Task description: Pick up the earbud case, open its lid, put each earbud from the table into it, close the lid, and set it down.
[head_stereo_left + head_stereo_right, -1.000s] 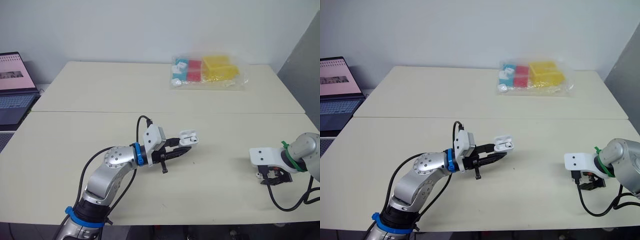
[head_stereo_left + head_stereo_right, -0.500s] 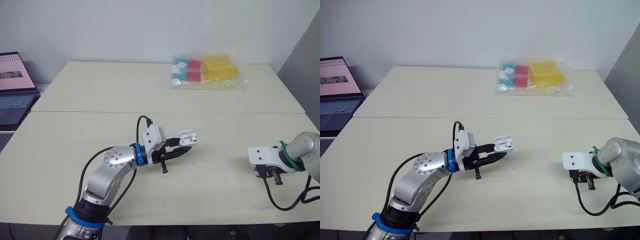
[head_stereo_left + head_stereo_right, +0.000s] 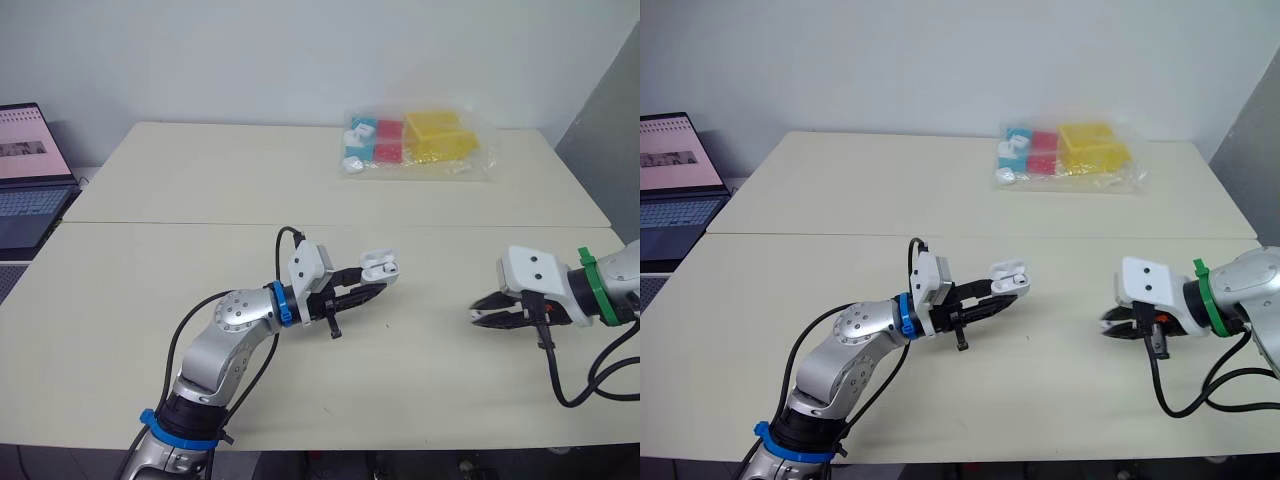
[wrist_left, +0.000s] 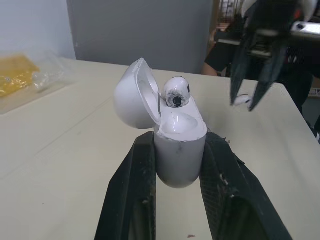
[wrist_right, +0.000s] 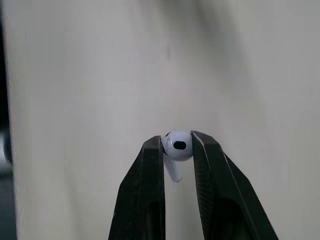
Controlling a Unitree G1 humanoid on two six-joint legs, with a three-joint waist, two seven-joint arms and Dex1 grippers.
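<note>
The left tool [image 3: 372,285] was clamped on the body of the white earbud case [image 4: 179,162], holding it just above the middle of the worktop [image 3: 150,280]. The lid [image 4: 131,95] stood swung open, and a first earbud [image 4: 175,92] sat in one socket. Well apart on the robot's right, the right tool [image 3: 482,314] pointed toward the case, pinched shut on the head of the second earbud [image 5: 176,145], its stem between the fingers [image 5: 145,200].

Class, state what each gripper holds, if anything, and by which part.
The left gripper clamps the earbud case by its lower body, lid open. The right gripper pinches an earbud by its rounded head.
</note>
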